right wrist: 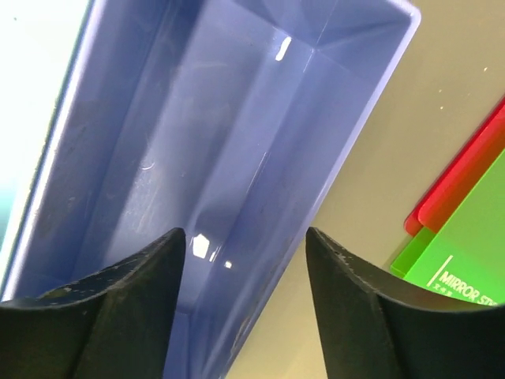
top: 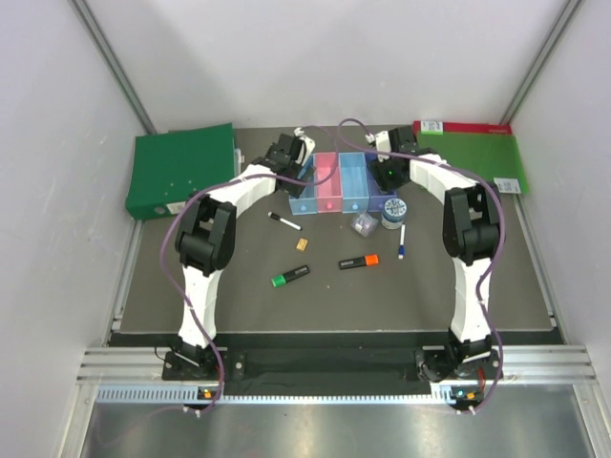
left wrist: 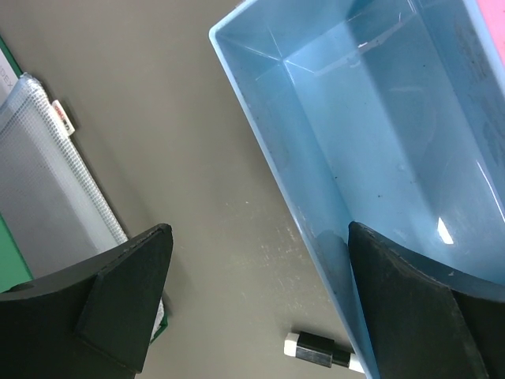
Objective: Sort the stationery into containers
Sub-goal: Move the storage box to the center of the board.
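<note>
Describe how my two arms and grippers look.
The left arm and right arm have white shells with black joints. A grey-purple cable loops along each. The left gripper and right gripper carry matte black, wedge-shaped fingers.

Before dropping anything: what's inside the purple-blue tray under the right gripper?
Nothing visible: the purple-blue tray shows a bare floor. Its near end is hidden behind the right gripper.

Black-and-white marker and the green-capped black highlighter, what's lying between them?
In the top view, a small tan block lies between the black-and-white marker and the green-capped black highlighter, touching neither.
</note>
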{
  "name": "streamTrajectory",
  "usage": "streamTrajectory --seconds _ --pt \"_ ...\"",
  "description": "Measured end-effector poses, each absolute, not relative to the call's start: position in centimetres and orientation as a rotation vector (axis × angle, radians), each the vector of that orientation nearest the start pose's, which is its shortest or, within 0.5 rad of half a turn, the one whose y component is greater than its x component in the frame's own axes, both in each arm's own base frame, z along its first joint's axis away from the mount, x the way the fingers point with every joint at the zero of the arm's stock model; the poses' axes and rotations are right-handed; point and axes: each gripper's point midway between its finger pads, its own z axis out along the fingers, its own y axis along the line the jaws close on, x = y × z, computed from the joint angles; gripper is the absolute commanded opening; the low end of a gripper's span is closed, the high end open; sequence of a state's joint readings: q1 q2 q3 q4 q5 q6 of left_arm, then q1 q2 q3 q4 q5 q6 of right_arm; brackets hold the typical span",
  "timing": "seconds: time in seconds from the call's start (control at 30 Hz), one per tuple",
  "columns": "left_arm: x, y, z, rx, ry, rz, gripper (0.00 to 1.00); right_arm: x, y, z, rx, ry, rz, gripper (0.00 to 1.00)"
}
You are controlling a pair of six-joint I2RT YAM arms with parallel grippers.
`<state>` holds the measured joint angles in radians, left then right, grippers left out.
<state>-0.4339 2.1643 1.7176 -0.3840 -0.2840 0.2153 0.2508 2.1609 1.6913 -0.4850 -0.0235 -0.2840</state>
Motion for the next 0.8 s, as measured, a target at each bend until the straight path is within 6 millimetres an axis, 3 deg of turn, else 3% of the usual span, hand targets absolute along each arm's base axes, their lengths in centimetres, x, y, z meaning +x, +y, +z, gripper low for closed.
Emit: streamTrajectory --seconds 0.23,0.43,0.57,0.63,0.8 --pt "52.0 -17.7 8.7 0.622 2.268 0.232 0.99 51.6 13.1 6.8 -0.697 2.394 0.012 0.72" --pt "52.0 -17.7 11.1 0.606 2.233 0.223 0.99 51.1 13.4 9.8 -0.698 2.36 0.014 0.76" --pt "51.9 -17.6 13.7 0.605 2.191 0.222 0.99 50.3 13.1 13.0 -0.697 2.323 0.008 0.86" --pt "51.6 -17.4 15.3 0.606 2.169 0.223 0.99 49.7 12.9 15.2 -0.701 2.288 0.002 0.99" --pt "49.7 -16.3 19.7 0.616 2.101 0.233 0.99 46.2 12.0 18.8 -0.726 2.247 0.002 0.99"
